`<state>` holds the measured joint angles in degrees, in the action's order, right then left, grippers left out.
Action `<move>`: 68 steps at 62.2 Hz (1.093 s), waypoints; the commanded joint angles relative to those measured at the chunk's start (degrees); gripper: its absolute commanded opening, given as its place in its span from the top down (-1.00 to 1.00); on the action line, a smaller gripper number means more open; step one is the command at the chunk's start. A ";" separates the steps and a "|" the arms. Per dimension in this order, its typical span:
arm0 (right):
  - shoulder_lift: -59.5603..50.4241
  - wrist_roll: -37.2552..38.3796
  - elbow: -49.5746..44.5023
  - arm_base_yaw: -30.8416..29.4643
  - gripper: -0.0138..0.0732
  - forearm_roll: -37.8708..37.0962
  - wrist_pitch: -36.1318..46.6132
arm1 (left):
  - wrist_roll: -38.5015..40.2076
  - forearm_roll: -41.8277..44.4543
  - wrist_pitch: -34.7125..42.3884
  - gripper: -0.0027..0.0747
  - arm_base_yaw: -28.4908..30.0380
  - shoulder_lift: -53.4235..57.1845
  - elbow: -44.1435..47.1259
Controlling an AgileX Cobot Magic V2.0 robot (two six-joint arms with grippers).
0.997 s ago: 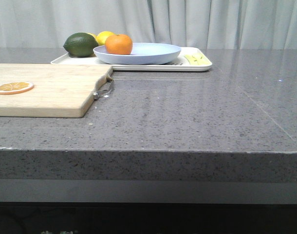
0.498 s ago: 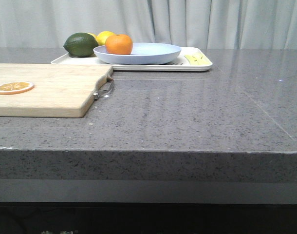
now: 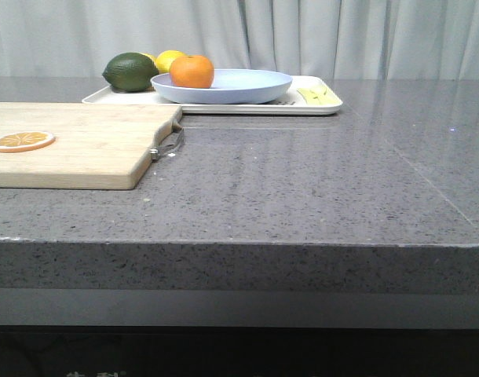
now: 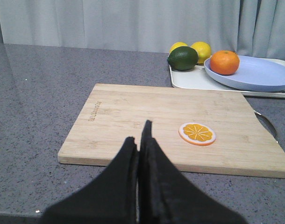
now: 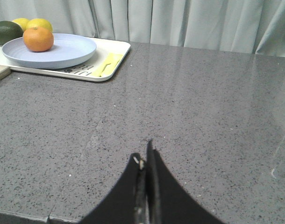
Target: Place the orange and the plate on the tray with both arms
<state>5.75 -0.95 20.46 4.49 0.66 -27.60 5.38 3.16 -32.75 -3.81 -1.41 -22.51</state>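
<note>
At our near edge of the counter, both tools are parked high and empty.

Left gripper (image 4: 140, 140): jaws pressed together, nothing between them, poised over the near edge of the wooden cutting board (image 4: 133, 121).

Right gripper (image 5: 146, 158): jaws likewise closed on nothing, over the bare grey countertop (image 5: 203, 102). Neither arm shows in the front view.

Orange slice (image 4: 197, 133): flat, lying on the board just beyond our left tool. Not a task item.

Tray (image 3: 326, 107): cream-white, at the far side of the counter, just behind the board's far edge.

Plate (image 3: 239, 85): pale blue, resting on the tray.

Orange (image 3: 191, 71): whole, sitting in the plate toward its left rim.

Dark green fruit (image 3: 130, 71) and two lemons (image 4: 201, 50): also on the tray, left of and behind the plate.

Yellow pieces (image 3: 318, 95): on the tray's right end; we cannot tell what they are.

Condition: we judge both task items placed and the job essentially complete.

Risks from here: few. The orange sits near the plate's shallow rim, so any knock to the tray could roll it out. A careless left-arm move could drag the board into the tray.
</note>
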 commanded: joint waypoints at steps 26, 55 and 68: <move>0.81 -0.61 1.46 -0.18 0.82 -0.06 4.52 | 0.47 -5.49 19.26 0.98 0.05 -0.31 9.51; 0.81 -0.61 1.46 -0.18 0.82 -0.06 4.46 | 0.47 -7.65 26.39 0.98 0.05 2.92 22.95; 0.81 -0.61 1.46 -0.18 0.82 -0.06 4.46 | 0.47 -7.65 25.85 0.98 0.05 2.81 22.80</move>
<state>5.75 -0.95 20.46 4.49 0.66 -27.72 5.38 -3.96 -11.63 -3.81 0.21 0.07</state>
